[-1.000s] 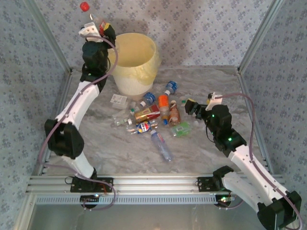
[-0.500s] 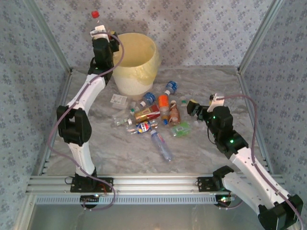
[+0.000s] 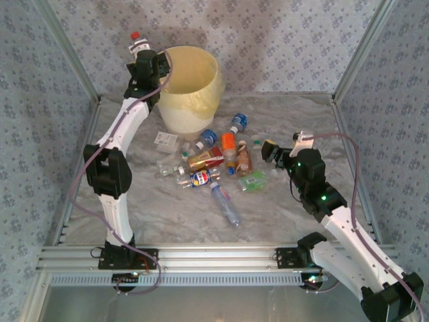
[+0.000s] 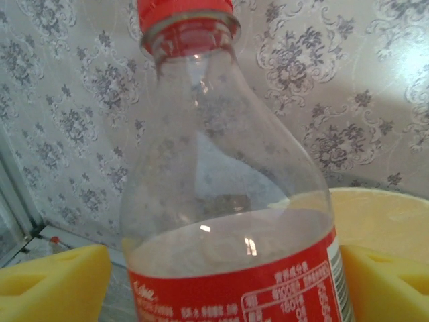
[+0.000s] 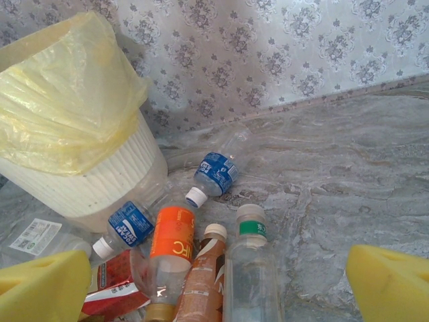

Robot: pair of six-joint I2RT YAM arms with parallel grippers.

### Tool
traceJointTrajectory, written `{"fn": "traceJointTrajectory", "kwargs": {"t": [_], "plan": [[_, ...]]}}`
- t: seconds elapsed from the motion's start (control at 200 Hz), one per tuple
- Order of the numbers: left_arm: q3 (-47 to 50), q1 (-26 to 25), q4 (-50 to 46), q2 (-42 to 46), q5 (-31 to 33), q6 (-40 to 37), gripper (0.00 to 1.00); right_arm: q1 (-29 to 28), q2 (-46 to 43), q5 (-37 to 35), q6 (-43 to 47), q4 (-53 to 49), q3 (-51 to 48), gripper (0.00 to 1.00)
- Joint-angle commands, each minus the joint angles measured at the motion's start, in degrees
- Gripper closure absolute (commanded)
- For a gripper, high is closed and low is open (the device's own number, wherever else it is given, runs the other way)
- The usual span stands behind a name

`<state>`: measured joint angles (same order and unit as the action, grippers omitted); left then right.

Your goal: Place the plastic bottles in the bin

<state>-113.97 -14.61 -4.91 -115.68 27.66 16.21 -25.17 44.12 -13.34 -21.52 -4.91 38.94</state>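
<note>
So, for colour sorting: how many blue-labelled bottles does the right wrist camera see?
2. One blue-labelled bottle lies right of the bin, white cap toward the camera; the other lies before the bin, left of the orange bottle. More may be hidden.

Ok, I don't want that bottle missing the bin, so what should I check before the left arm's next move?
1. Bottle between the left gripper pads: ok.
2. Left jaws parted: ok, a gap shows beside one pad.
3. Bottle over the bin opening: cannot tell; the top view puts it by the rim.
4. Bin upright, bag open: ok.
5. Right gripper open and empty: ok.
6. All bottles binned: not ok, a pile lies on the table.
</note>
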Motion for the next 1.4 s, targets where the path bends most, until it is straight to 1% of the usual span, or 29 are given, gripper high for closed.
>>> {"fn": "traceJointTrajectory", "kwargs": {"t": [0.0,0.085,0.16,0.195,0.325,0.485,0.62,0.69,0.879,0.989,1.044,1.109,1.179,1.284,1.394], "plan": [[-6.0,0.3,-7.8,-1.0,1.5,2.6,0.11,-0.4,-0.7,-1.4,0.9,-1.1,0.2,0.0],[-9.6,0.3,-12.4,-1.6,1.1,3.7,0.09,-0.4,-0.9,-1.5,0.8,-1.7,0.0,0.0],[-10.9,0.2,-14.6,-1.2,-0.1,4.1,0.06,-0.4,-1.2,-1.6,0.5,-2.3,-0.2,0.0],[-10.9,0.2,-15.0,-0.9,-0.9,4.2,0.02,-0.4,-1.4,-1.7,0.4,-2.7,-0.4,0.0],[-10.6,0.2,-16.3,1.0,-4.0,4.9,0.02,-0.4,-2.1,-2.2,-0.1,-3.7,-1.0,0.0],[-8.1,-0.1,-17.6,4.9,-8.0,6.2,0.02,-0.4,-1.9,-1.3,-1.1,-8.3,-1.0,0.0],[1.8,-1.2,-12.9,12.7,-10.5,7.2,0.02,-0.4,-1.6,-1.1,-1.4,-11.7,-1.4,0.0],[9.3,-1.6,-10.6,17.4,-11.3,8.9,0.02,-0.4,-1.4,-0.7,-1.7,-13.0,-1.6,0.0],[27.0,-3.3,-8.9,31.0,-11.5,17.8,0.02,-0.6,-0.3,3.0,-1.9,-16.0,-2.5,0.0],[37.0,-4.3,-9.3,38.8,-12.2,20.9,0.02,-1.7,1.0,6.2,-1.4,-17.0,-2.5,0.0],[41.1,-4.3,-10.6,41.9,-12.3,22.4,0.02,-3.4,1.6,7.6,-0.9,-16.7,-2.8,0.0],[44.8,-4.2,-13.3,45.1,-12.2,23.0,0.02,-6.1,2.6,7.5,-0.5,-16.5,-2.9,0.0],[48.2,-4.2,-16.4,48.0,-12.4,23.1,0.02,-9.6,4.0,6.4,-0.5,-16.7,-2.7,0.0],[54.9,-4.3,-17.0,52.4,-13.5,22.6,0.02,-15.0,6.2,4.5,-1.0,-17.8,-2.2,0.0],[60.2,-4.3,-20.3,55.2,-15.6,24.9,0.02,-20.8,7.4,2.7,-2.2,-19.7,-2.5,0.0]]}}
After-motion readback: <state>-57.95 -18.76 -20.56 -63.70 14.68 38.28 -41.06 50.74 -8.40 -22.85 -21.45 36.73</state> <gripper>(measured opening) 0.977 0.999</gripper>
